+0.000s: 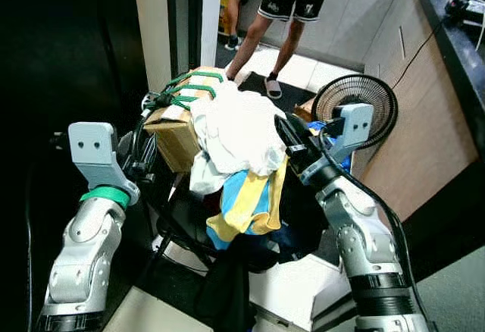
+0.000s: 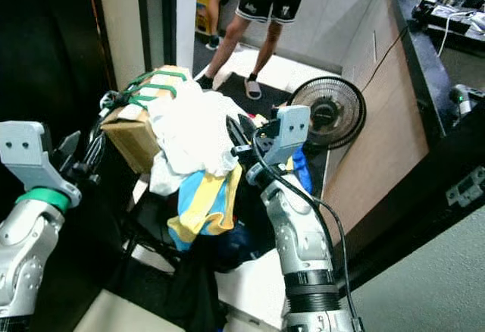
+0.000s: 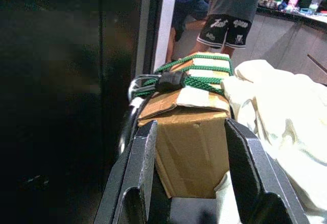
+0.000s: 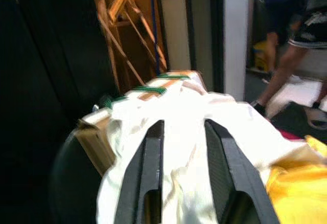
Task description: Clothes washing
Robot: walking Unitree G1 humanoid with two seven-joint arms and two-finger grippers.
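A heap of laundry sits in front of me: a white garment on top, a yellow and blue garment hanging below it, and dark clothes underneath. To the left of the heap is a cardboard box bound with green straps. My left gripper is open, with one finger on each side of the box's near end. My right gripper is open, and its fingers lie on top of the white garment, which shows between them. In the left eye view the right gripper is at the heap's right edge.
A black floor fan stands just behind my right wrist. A person's legs are in the doorway beyond. A wooden counter side runs along the right and a dark panel along the left. A wooden ladder leans behind the box.
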